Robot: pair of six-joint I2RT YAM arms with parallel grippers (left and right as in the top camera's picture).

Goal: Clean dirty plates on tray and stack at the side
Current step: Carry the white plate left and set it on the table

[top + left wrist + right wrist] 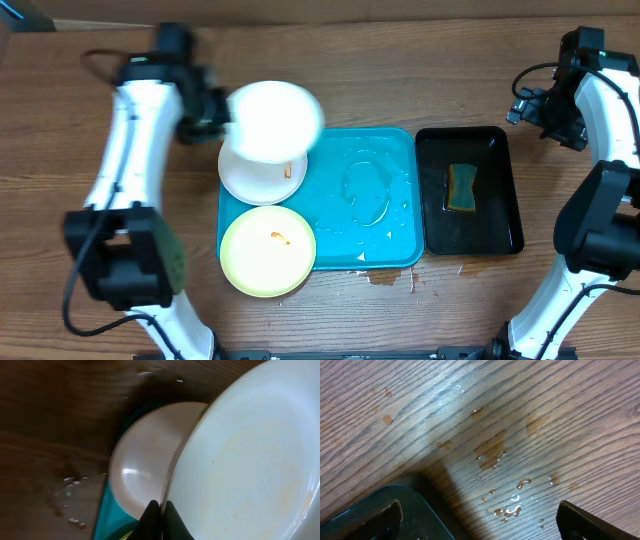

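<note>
My left gripper [160, 511] pinches the white plate [275, 120] by its rim over the tray's [400, 245] far-left corner. Right gripper [480, 516] spread, idle. Next, likely: lower it flat onto the table [40, 120].

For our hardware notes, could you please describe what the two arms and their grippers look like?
The left arm and right arm match: smooth white shells between bulky black joints, with thin black cables looping beside them. Their fingers are dark, almost black.
</note>
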